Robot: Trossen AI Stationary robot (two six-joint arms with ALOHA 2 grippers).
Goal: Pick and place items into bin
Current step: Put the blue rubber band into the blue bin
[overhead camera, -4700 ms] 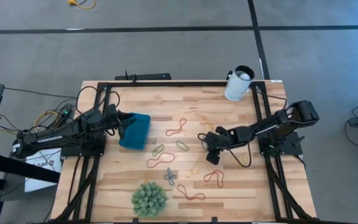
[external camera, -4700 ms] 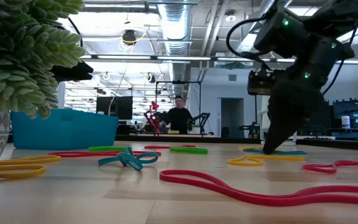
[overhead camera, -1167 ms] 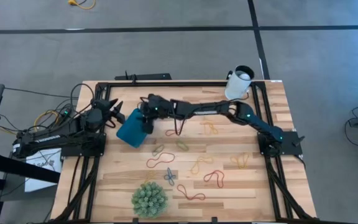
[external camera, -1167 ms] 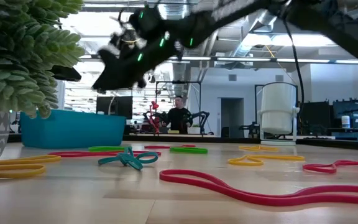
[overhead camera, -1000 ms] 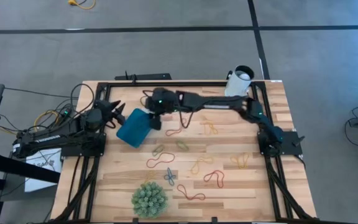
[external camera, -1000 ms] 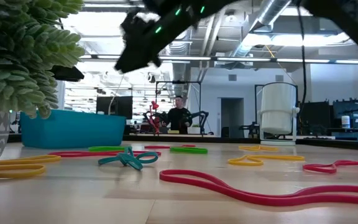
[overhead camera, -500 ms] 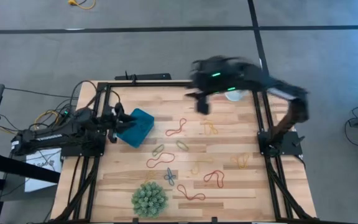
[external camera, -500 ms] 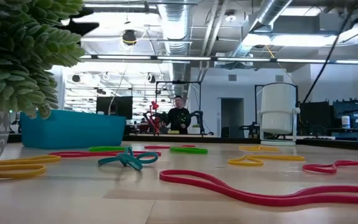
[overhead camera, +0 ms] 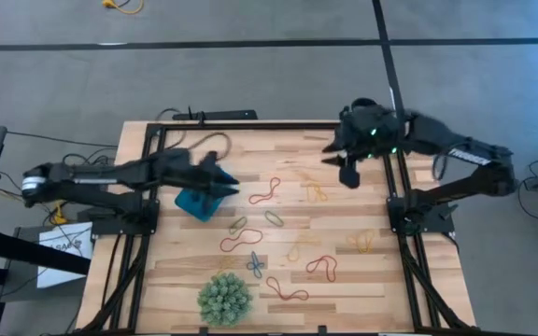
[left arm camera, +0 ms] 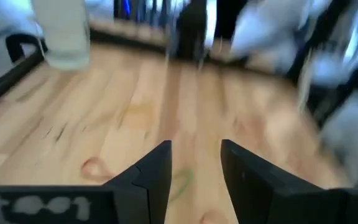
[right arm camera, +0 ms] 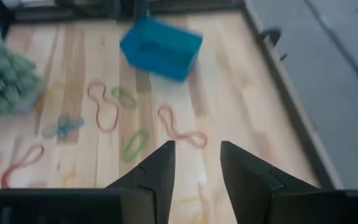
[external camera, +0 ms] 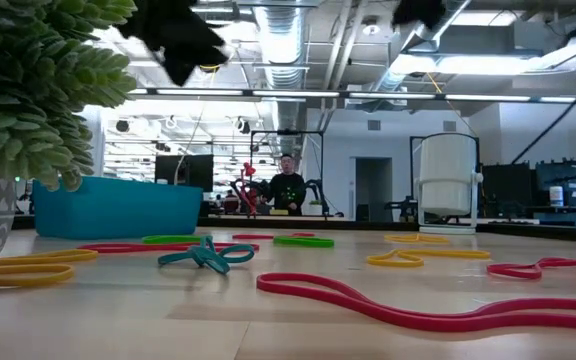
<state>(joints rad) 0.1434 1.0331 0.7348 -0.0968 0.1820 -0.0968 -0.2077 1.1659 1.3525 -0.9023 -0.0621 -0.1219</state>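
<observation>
The left claw point(overhead camera: 220, 180), narrowly parted and empty, hung over the teal bin point(overhead camera: 197, 203), while the right claw point(overhead camera: 346, 171), likewise parted and empty, was well apart from it near the white cup point(external camera: 448, 183), rubber bands point(overhead camera: 265, 191) strewn between them.

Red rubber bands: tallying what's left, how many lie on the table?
4 red rubber bands: one right of the teal bin, one mid-table, two near the green spiky ball; bin contents hidden.

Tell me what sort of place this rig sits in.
Probably a robotics lab or workshop: exposed ceiling ducts, another arm rig beside a person in the background, and a framed wooden table.
</observation>
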